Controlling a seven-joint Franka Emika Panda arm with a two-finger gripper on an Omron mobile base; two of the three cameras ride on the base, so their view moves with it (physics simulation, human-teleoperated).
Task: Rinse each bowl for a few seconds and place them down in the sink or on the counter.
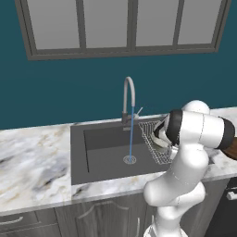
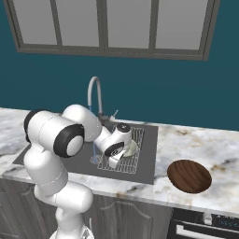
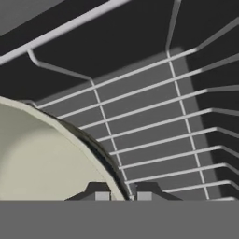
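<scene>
Bowls first: the pale cream-green glossy round bowl sits on the wire dish rack at the 3 o'clock end of the wide dark grey sink; the dark reddish-brown round bowl rests on the white-grey marble counter, well apart at 3 o'clock. Water falls from the curved chrome faucet. Cream bowl likely light, rigid, slick when wet, chip-prone; thin rim is the hold. Two-finger gripper straddles that rim, tips narrowly apart; whether clamped, cannot tell.
</scene>
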